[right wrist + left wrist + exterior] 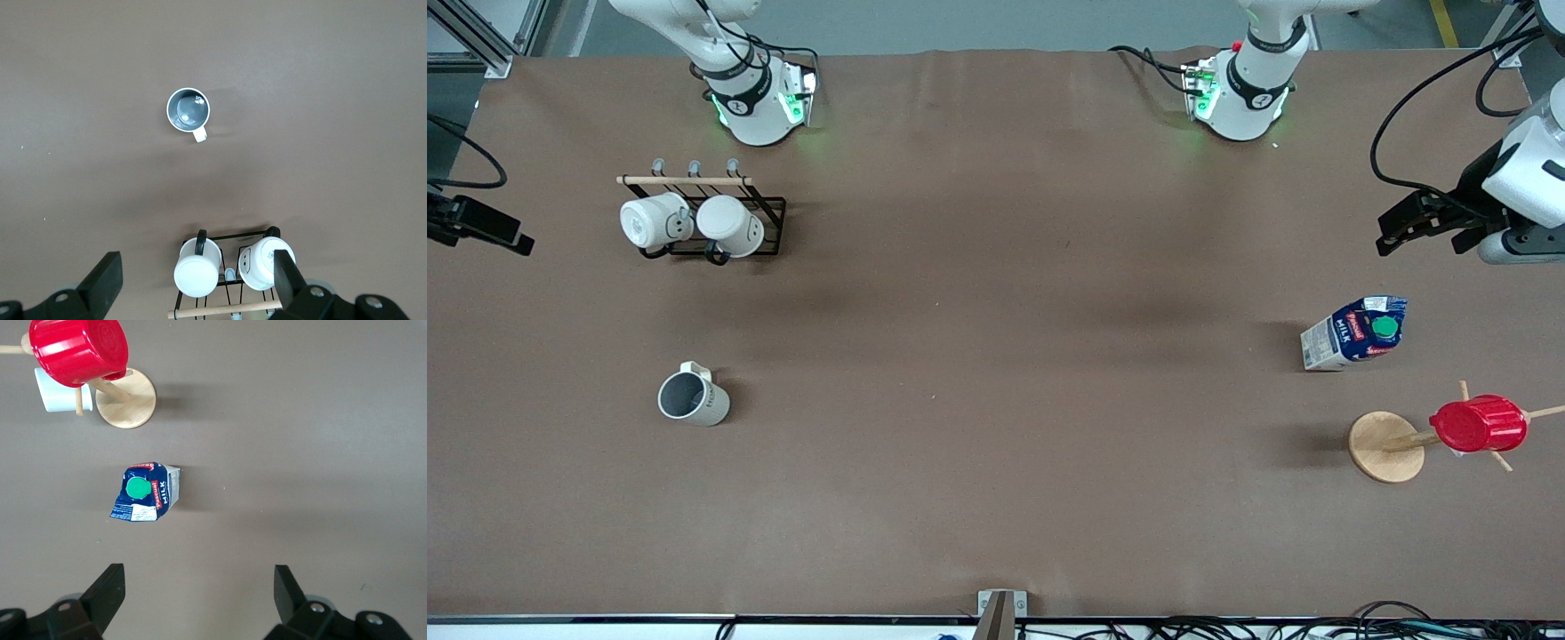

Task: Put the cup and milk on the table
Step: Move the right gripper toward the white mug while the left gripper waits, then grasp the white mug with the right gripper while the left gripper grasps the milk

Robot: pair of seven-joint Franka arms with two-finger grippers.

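The cup (692,398), an off-white mug with a grey inside, stands upright on the brown table (996,356) toward the right arm's end. It also shows in the right wrist view (187,110). The milk (1356,333), a blue-and-white carton with a green cap, stands on the table toward the left arm's end and shows in the left wrist view (145,492). My left gripper (1423,242) (198,577) is open and empty, up in the air beside the milk. My right gripper (195,267) is open and empty, high over the mug rack.
A black wire rack (769,227) (227,293) holds two white mugs (654,220) (731,226), farther from the front camera than the cup. A wooden peg stand (1385,447) (125,400) carries a red ribbed cup (1479,424) (79,350), nearer the camera than the milk.
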